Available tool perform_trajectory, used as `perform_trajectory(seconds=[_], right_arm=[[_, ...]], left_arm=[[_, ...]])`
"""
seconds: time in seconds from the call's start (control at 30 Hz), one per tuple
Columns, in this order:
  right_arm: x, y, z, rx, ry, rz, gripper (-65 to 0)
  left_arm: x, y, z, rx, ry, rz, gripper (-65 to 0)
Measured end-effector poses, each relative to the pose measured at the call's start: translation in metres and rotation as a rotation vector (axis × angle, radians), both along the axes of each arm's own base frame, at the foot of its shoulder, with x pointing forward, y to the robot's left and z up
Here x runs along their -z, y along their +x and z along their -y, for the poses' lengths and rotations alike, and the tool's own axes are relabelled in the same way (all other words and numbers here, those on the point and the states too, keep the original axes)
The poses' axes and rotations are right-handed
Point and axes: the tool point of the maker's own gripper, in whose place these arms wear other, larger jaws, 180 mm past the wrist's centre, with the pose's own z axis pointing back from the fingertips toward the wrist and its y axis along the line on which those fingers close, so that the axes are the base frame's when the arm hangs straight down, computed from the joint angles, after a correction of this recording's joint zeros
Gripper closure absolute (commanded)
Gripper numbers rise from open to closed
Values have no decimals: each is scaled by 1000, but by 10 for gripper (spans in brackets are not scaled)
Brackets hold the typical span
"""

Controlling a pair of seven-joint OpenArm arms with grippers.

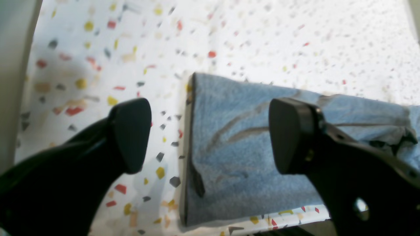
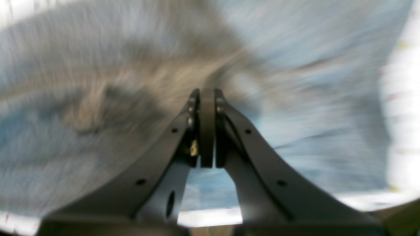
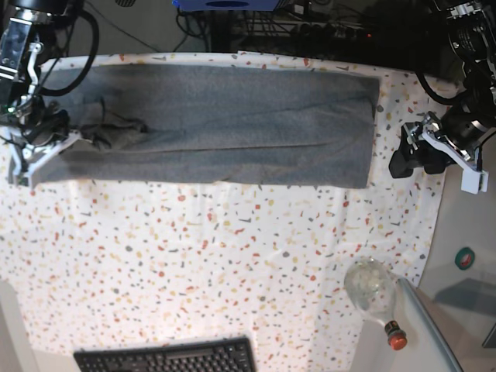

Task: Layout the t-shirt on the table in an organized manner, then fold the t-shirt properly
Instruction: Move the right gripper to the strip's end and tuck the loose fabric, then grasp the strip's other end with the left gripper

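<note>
Shirt (image 3: 217,124) lies as a long folded band across the far side of the counter (image 3: 232,263). Right hand (image 3: 54,139): jaws pressed fully together at the band's bunched end; blur hides whether cloth is pinched. Left hand (image 1: 210,134): jaws wide apart, holding nothing, poised just off the opposite, squared end, probably lined up to take that edge for the next fold.

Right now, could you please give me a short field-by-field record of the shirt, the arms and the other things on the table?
t-shirt: folded into a long band, lying across the far side of the table
left gripper: fingers open, off the shirt's end
right gripper: fingers shut, at the bunched opposite end
bottle: lying at the near edge
keyboard: near edge
</note>
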Motion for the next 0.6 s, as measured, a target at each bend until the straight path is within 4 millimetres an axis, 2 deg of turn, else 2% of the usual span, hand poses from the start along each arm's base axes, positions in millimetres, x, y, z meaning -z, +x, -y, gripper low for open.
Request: perform_trajectory(seconds=[0.07,0.13,0.27,0.33,0.47,0.53,0.6], right_arm=[[-15,1,6,8,-25,36,0],[-23,1,6,1,-29,57,0],[-26,3,10,6,-42,65,0],[-27,2,12,4,-49,62,0],[-27,4,10,-1,-46,66,0],[-27,4,11,-1,-49,65,0],[-27,4,10,-1,-44,67,0]], left_arm=[[11,-6,10,81,-4,1,-650],[26,-16,20,143,-35,-12,-650],[71,-36,11,83,-106,-146,-650],[86,-39,15,74,-146,-188,-650],[98,-35,40,137,-191,-218,-650],[111,-33,51,169,-193,-255,-650],[119,-23,59,160,-214,-239,-650]])
